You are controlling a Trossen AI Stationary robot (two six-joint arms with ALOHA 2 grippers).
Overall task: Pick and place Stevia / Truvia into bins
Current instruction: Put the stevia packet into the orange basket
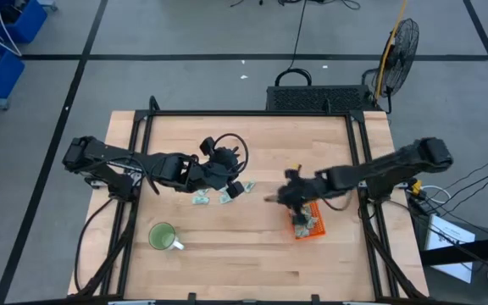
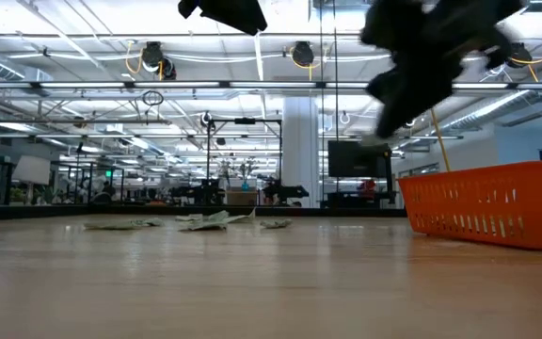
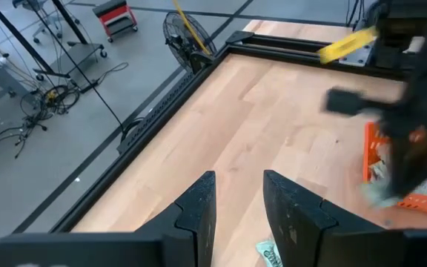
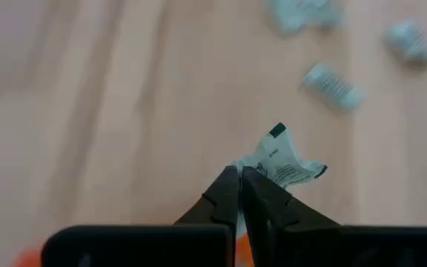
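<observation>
Midway through: some sachets binned, several still loose on the table.

The right gripper has its jaws pinched tight on one sachet, which sticks out past the fingertips; it hovers just beside the tray, which already holds a few sachets. The left gripper, jaws slightly parted and holding nothing, hangs over the loose sachets, one lying well below its fingertips. The mug sits apart, unused.
</observation>
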